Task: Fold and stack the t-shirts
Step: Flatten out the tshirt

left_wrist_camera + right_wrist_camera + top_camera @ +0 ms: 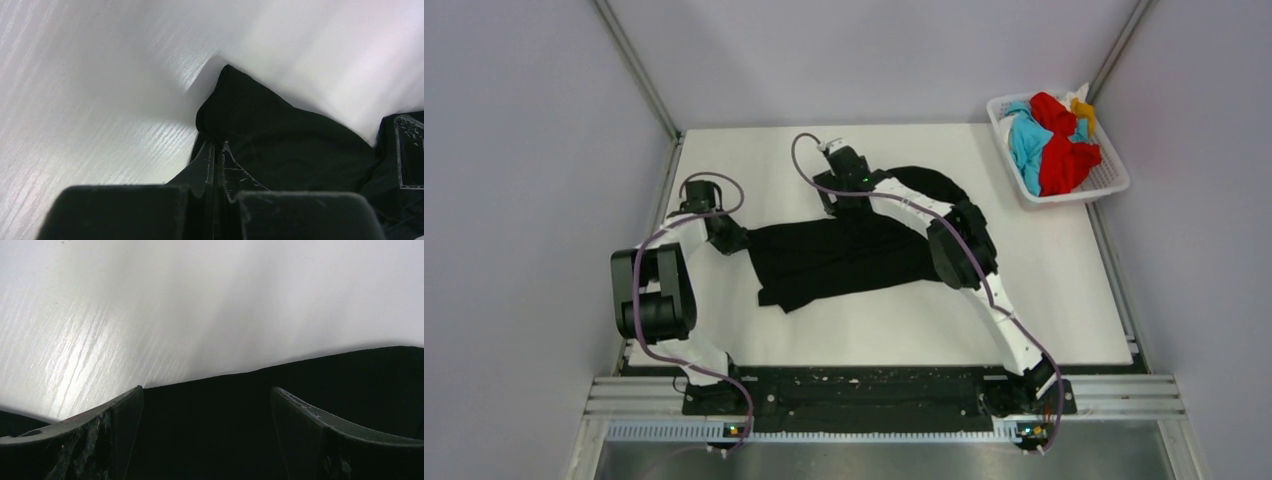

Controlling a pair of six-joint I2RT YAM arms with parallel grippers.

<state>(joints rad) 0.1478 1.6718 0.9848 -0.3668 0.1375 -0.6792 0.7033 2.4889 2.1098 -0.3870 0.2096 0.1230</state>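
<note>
A large black t-shirt (844, 258) lies crumpled across the middle of the white table. My left gripper (730, 237) is at its left edge, jaws shut on a pinch of the black cloth (280, 135); the closed tips (218, 146) meet in a fold. My right gripper (841, 203) hovers low over the shirt's far edge, open, with black cloth (210, 435) spread under and between its fingers (206, 391). Red (1064, 160), turquoise-blue (1027, 140) and orange-yellow (1082, 107) t-shirts sit bunched in a basket.
The white lattice basket (1114, 186) stands at the table's back right corner. Grey walls close in the table on the left, back and right. Bare white tabletop (924, 325) shows in front of the black shirt.
</note>
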